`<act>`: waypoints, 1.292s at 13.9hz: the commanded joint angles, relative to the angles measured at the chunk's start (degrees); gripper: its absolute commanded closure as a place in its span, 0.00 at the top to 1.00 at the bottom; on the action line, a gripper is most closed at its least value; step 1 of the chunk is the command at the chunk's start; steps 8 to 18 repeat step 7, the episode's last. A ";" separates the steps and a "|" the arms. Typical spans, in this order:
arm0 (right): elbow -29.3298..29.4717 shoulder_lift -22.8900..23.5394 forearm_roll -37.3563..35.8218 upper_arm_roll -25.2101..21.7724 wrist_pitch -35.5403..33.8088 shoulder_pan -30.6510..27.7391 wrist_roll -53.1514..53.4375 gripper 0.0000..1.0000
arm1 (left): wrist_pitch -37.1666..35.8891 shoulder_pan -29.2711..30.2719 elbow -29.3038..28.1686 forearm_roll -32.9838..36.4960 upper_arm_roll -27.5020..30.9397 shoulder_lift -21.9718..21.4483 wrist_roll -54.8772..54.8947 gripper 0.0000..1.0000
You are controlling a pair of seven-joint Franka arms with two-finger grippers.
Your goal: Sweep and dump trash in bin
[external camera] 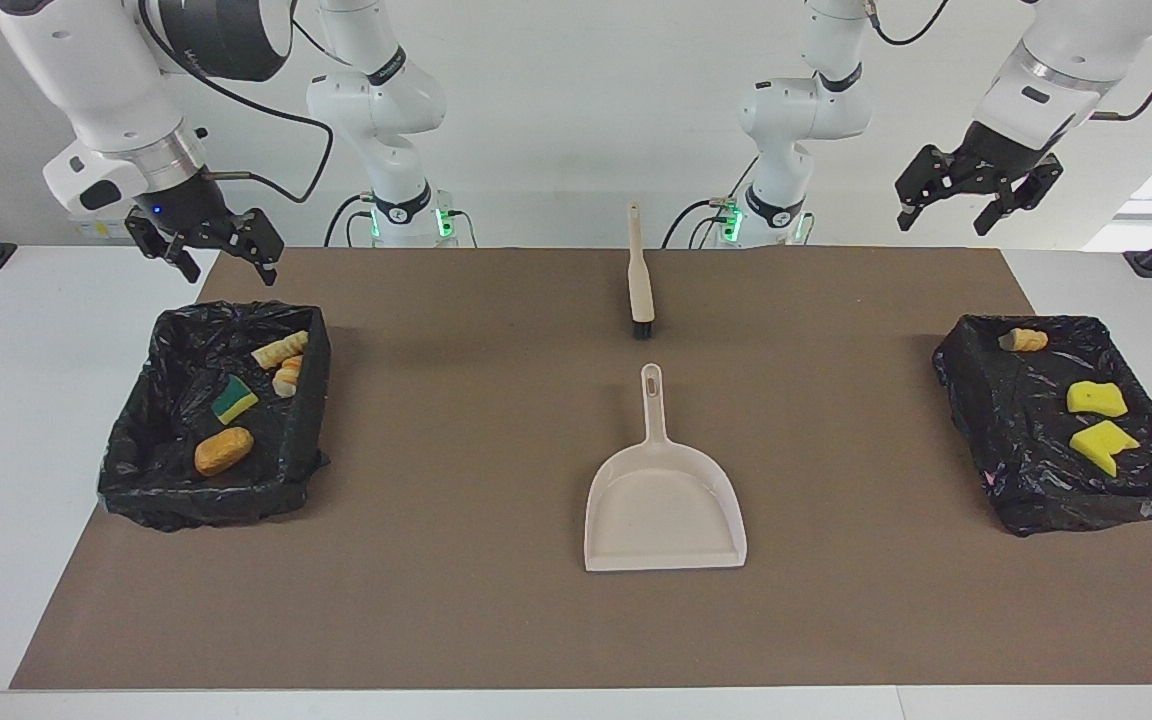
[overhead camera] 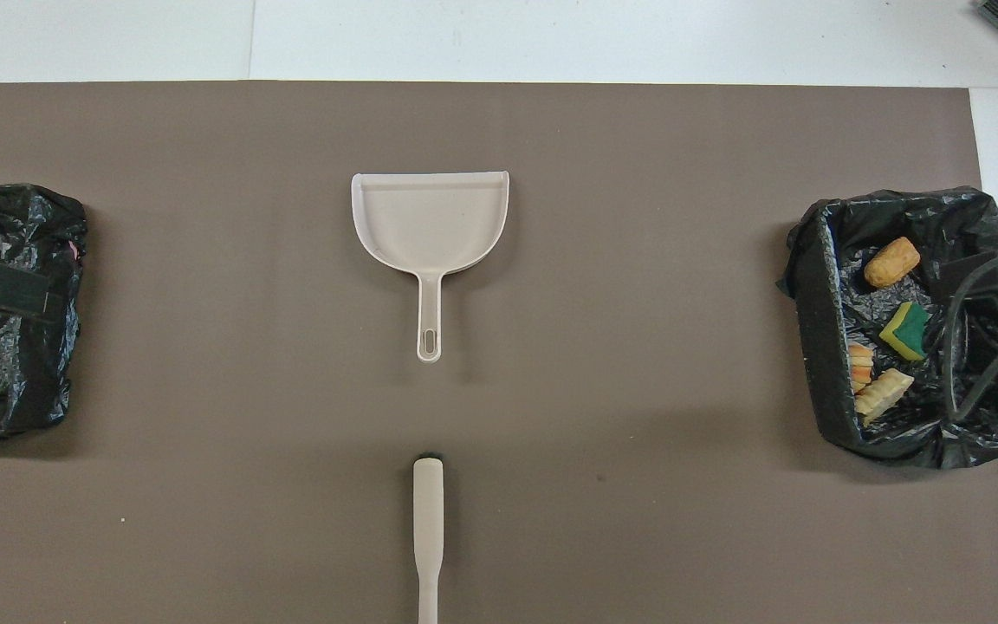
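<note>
With all seven scraps of trash already in the two black-lined bins, four [external camera: 236, 400] at the right arm's end and three [external camera: 1096, 400] at the left arm's end, the mat is swept. The dustpan [external camera: 664, 505] lies empty mid-tabletop, the brush [external camera: 640, 280] nearer the robots. The left tool [external camera: 976, 190] hangs open and empty over its bin, the right tool [external camera: 204, 243] likewise above its bin. Both should simply retreat clear without snagging the liners.

Two glossy white arms with dark grey joint caps are seen; black cables are looped along them, and green lights glow at both bases.
</note>
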 commanded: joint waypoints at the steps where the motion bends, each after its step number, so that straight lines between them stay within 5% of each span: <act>1: -1.24 -1.29 0.89 0.17 -0.53 -0.13 0.69 1.00 | -2.05 0.74 3.21 -0.97 -0.12 1.57 0.81 1.00; 18: -1.24 -1.29 0.89 0.17 -0.53 -0.13 0.69 1.00 | -1.35 0.74 2.86 -0.97 0.05 0.77 1.69 1.00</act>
